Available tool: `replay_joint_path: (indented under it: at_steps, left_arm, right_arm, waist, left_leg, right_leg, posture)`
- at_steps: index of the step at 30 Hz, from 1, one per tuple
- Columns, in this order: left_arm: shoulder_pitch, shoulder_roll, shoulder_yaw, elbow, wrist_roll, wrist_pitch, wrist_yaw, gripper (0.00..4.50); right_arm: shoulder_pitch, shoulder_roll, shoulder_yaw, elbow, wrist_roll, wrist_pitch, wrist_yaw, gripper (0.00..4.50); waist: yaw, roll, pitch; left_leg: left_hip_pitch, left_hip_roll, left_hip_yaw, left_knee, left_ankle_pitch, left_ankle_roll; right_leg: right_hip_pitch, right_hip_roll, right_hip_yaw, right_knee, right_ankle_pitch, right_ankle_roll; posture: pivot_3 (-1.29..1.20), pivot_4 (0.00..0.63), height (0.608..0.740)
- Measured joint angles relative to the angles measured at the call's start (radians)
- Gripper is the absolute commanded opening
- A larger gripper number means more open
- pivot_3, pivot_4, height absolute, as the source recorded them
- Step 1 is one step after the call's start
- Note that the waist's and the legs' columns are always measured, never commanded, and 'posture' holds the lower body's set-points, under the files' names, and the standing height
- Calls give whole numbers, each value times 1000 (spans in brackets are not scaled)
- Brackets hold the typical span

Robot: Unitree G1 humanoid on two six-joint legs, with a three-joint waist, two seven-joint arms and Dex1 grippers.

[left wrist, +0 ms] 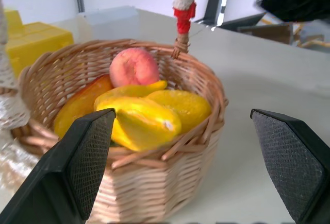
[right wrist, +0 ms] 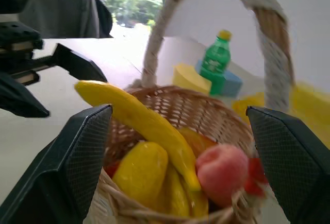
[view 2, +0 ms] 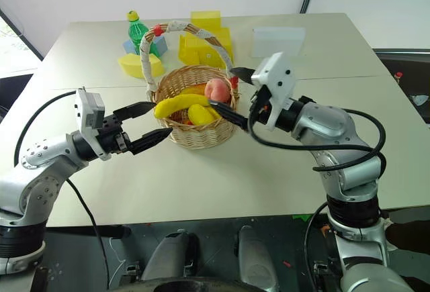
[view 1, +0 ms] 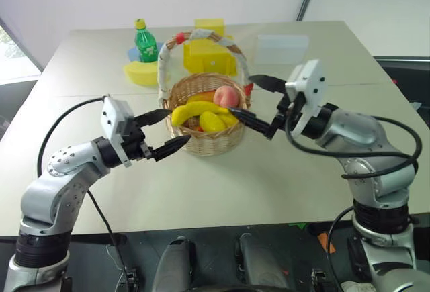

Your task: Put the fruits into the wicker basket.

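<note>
The wicker basket [view 1: 205, 141] stands mid-table, its cloth-wrapped handle [view 1: 163, 70] arching over it. Inside lie the fruits: a banana [view 1: 195, 110] across the top, a pink-red peach [view 1: 227, 96], a lemon [view 1: 211, 122] and an orange mango-like piece [view 1: 201, 96]. My left gripper [view 1: 176, 127] is open just left of the basket wall, pointing at it, with nothing between its fingers. On the basket's right side my right gripper [view 1: 240, 93] is open and empty, one finger above the rim and one beside the wall. In the right wrist view the banana [right wrist: 144, 121] and peach [right wrist: 221, 172] lie beyond the spread fingers.
Behind the basket are a green bottle [view 1: 145, 41], a yellow wedge dish [view 1: 141, 72], a yellow blocky box [view 1: 209, 56] and a translucent box [view 1: 281, 48]. Bare tabletop [view 1: 222, 191] runs in front of the basket to the near edge.
</note>
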Motion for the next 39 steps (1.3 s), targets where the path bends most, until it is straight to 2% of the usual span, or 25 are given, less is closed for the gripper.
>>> replay_joint_path:
  at_steps: [5, 8, 10, 11, 13, 15, 21, 26, 31, 37, 39]
  left_arm:
    - [-10, -12, -14, -21, -19, 14, 18, 4500]
    - [-6, -22, -33, -33, -19, 19, 25, 4500]
    - [-5, -24, -36, -41, -21, 19, 31, 4500]
    - [-2, -27, -36, -49, -21, 19, 36, 4500]
    - [2, -29, -38, -61, -23, 20, 43, 4500]
    - [5, -32, -40, -65, -23, 20, 49, 4500]
    - [1, -39, -58, -74, -24, 18, 54, 4500]
    - [-10, -42, -76, -70, -24, 18, 49, 4500]
    - [-47, -68, -113, -44, -12, 14, 39, 4500]
    - [-75, -98, -148, -4, 20, -5, 31, 4500]
    - [-81, -107, -152, 12, 30, -13, 26, 4500]
  right_arm:
    - [-42, 69, 9, 231, -76, -61, -105, 4341]
    - [-66, 105, 23, 300, -82, -94, -113, 3559]
    - [-73, 112, 29, 310, -81, -110, -112, 2601]
    - [-73, 113, 29, 310, -81, -117, -112, 1934]
    - [-74, 118, 29, 310, -78, -122, -112, 1091]
    - [-74, 119, 30, 310, -76, -125, -113, 38]
    - [-56, 100, 5, 276, -71, -125, -122, 38]
    - [-42, -17, -195, 272, -81, -189, -204, 38]
    - [-43, -112, -347, 454, -160, -283, -338, 38]
    - [-73, -129, -374, 693, -203, -386, -384, 38]
    - [-88, -135, -372, 750, -210, -411, -384, 954]
  waist:
    - [0, 0, 0]
    - [2, 0, 0]
    - [3, 0, 0]
    - [3, 0, 0]
    - [4, 0, 0]
    - [4, 0, 0]
    - [5, 0, 0]
    - [14, 0, 0]
    - [4, 0, 0]
    - [-22, 3, 1]
    - [-24, 3, 1]
  left_leg:
    - [0, -1, 1, 0, 0, 0]
    - [0, -1, 0, 0, 0, 0]
    - [-1, 0, 0, 0, 0, 0]
    - [-1, 0, 0, 0, 0, 0]
    - [-1, 0, 0, 0, 0, 0]
    - [-1, 0, 0, 0, 0, 0]
    - [-1, 0, 0, 0, 0, 0]
    - [-2, -2, 0, 0, 0, 0]
    - [-1, -3, 1, 0, 0, 0]
    - [0, -1, 3, -1, 0, 0]
    - [0, -1, 3, -1, 0, 0]
  right_leg:
    - [0, 0, 0, 0, 0, 0]
    - [0, 1, 0, 0, 0, 0]
    - [0, 0, 0, 0, 0, 0]
    - [0, 0, 0, 0, 0, 0]
    - [0, 0, 0, 0, 0, 0]
    - [0, 0, 0, 0, 0, 0]
    - [0, 0, 0, 0, 0, 0]
    - [0, -2, 0, -2, 0, 0]
    - [0, 0, 1, -3, 0, 0]
    - [0, 3, 3, -2, 0, 0]
    - [0, 3, 3, -1, 0, 0]
  posture:
    - [0, 150, 740]
    - [0, 150, 740]
    - [0, 150, 740]
    - [0, 150, 740]
    - [0, 150, 740]
    - [0, 150, 740]
    - [0, 150, 740]
    - [0, 150, 740]
    - [0, 150, 740]
    - [0, 150, 740]
    - [0, 150, 740]
